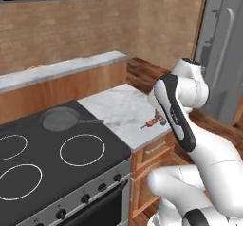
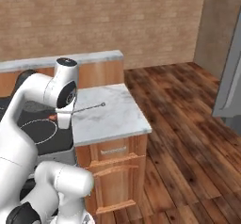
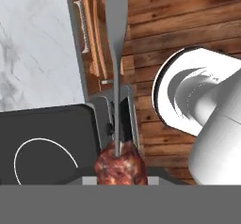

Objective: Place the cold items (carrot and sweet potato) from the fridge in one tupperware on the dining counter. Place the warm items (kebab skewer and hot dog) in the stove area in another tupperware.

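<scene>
One kebab skewer [image 3: 120, 165], warm item, in your custody. Your pincer [image 3: 118, 138] is clenched on it at the meat end. The chunks of meat sit right at the fingertips [image 3: 126, 124], and the bare metal rod runs straight out and away from the hand.

One pincer, located beside the right edge of the stove [image 1: 71, 173], at the seam where the stove meets the marble desk [image 1: 118, 107]. The skewer appears to be carried clear of the surface, but you cannot confirm the gap from these pictures.

Long axis of the skewer: in the right base view the rod [image 2: 89, 108] points from the stove side out across the desk. Its tip is well over the marble and its meat end is close to the stove's edge.

One dark pan [image 1: 59, 119] at the back right of the stove, with its handle reaching toward the desk. It is apart from the skewer.

One set of wooden drawers [image 2: 113, 164] under the desk, to the right of the stove.

Judgement: the grasp step looks complete, and transport to the warm tupperware is outstanding. The move turns on the rod's direction. It leads the hand, so you should watch the tip on any swing and lower it lengthwise.
</scene>
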Controlling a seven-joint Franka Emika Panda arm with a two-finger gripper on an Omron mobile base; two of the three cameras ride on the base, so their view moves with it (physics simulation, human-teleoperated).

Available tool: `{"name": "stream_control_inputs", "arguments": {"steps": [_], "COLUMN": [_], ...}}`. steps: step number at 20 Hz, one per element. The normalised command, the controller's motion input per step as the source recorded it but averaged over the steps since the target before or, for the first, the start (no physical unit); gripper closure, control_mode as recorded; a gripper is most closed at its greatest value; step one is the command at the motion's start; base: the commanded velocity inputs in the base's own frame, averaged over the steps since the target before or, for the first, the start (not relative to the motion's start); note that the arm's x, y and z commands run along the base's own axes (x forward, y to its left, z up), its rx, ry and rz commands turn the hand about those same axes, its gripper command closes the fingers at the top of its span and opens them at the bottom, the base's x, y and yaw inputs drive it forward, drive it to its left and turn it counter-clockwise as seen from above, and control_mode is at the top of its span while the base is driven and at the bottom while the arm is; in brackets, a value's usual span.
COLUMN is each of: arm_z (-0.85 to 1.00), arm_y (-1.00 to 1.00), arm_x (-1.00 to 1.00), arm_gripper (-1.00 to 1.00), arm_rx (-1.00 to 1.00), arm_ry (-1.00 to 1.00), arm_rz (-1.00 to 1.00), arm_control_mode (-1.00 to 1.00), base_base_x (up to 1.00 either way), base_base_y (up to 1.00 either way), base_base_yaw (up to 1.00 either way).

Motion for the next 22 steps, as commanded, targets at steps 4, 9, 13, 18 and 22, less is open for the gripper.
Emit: {"name": "stream_control_inputs", "arguments": {"steps": [4, 9, 13, 18, 22], "arm_z": [0.00, 0.00, 0.00, 0.00, 0.00], "arm_y": [0.00, 0.00, 0.00, 0.00, 0.00], "arm_x": [0.00, 0.00, 0.00, 0.00, 0.00], "arm_gripper": [1.00, 1.00, 1.00, 1.00, 1.00], "arm_rx": [0.00, 0.00, 0.00, 0.00, 0.00], "arm_ry": [0.00, 0.00, 0.00, 0.00, 0.00], "arm_rz": [0.00, 0.00, 0.00, 0.00, 0.00], "arm_control_mode": [1.00, 1.00, 1.00, 1.00, 1.00], "base_base_x": [-0.15, 0.12, 0.59, 0.75, 0.82], "base_base_y": [-0.78, -0.99, -0.64, -0.54, -0.37], "base_base_yaw": [-0.60, -0.35, -0.01, 0.20, 0.42]}}
